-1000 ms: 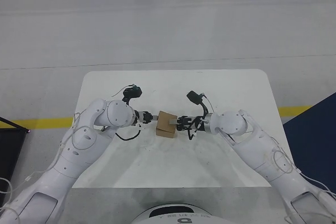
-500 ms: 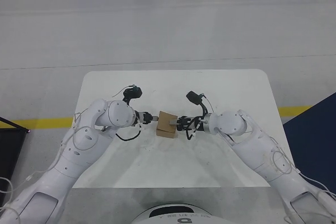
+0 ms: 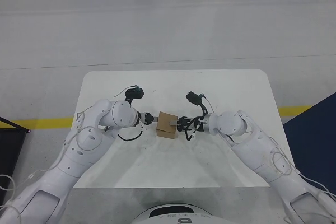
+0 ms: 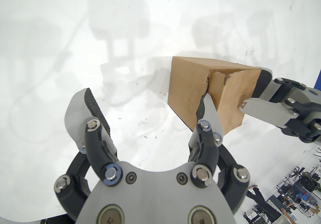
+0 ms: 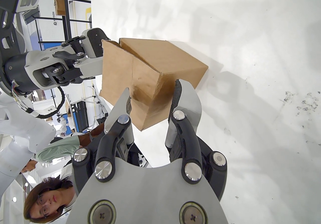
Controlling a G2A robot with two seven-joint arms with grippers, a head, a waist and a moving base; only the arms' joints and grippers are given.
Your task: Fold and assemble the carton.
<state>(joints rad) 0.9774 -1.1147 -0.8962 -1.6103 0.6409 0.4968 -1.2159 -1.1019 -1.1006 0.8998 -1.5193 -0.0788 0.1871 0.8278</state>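
Note:
A small brown carton stands at the middle of the white table, its flaps partly folded. My left gripper is at its left side, open wide. In the left wrist view the left gripper has one fingertip touching the torn edge of a carton flap, and the other finger hangs free over the table. My right gripper is at the carton's right side. In the right wrist view the right gripper is part open around a corner of the carton, one finger on each side of the wall.
The white table has bare surface all round the carton, with scuff marks near it. Its edges are far from both grippers. A dark blue panel stands off the table's right side and a black frame off its left.
My left arm has shifted slightly toward the carton. The carton and the right arm have kept still.

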